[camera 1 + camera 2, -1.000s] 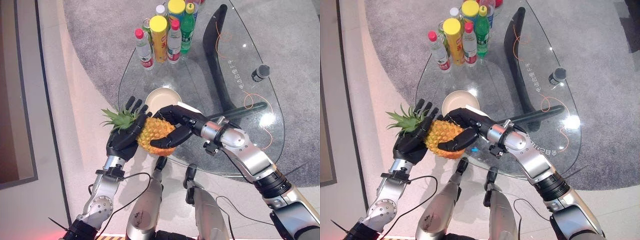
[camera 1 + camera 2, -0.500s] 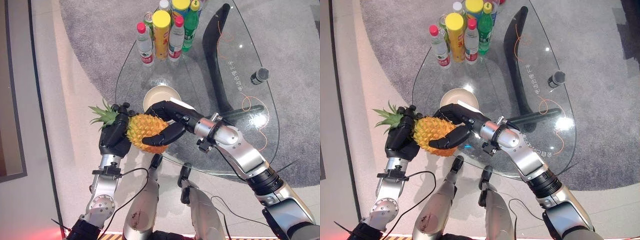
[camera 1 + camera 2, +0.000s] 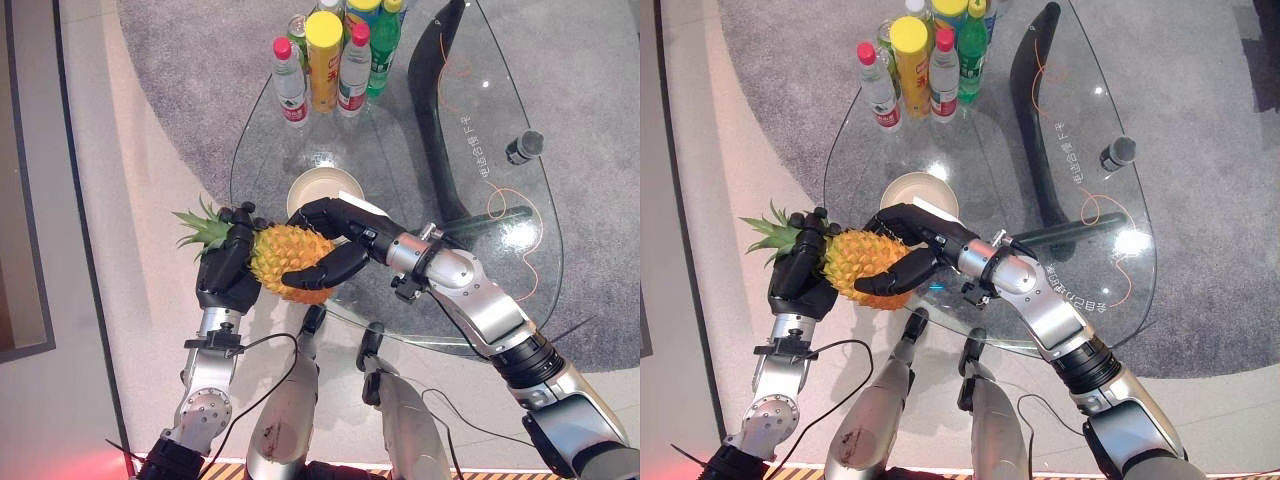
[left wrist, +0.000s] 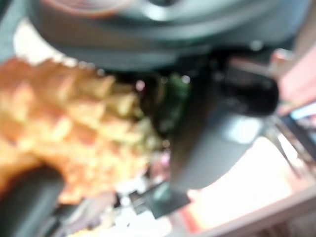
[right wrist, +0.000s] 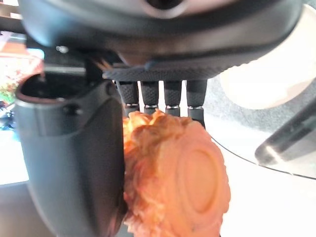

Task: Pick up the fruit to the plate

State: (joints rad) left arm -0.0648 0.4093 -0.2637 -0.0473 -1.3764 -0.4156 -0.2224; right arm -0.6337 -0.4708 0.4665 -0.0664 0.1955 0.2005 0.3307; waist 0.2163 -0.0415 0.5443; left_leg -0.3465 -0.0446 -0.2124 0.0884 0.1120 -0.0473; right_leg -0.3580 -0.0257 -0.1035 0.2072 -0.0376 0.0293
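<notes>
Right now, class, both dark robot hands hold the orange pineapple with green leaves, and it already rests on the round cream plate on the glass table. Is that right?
Not quite. Both the left hand and right hand grip the orange pineapple, but the left eye view shows it held off the glass table's near edge, short of the round cream plate.

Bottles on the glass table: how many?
At least 7 visible, clustered at the table's far end: two clear red-capped, one tall yellow-lidded, one green, at least three behind. More may be hidden.

The left hand (image 3: pixel 228 275) has closed around the pineapple (image 3: pixel 285 262).
</notes>
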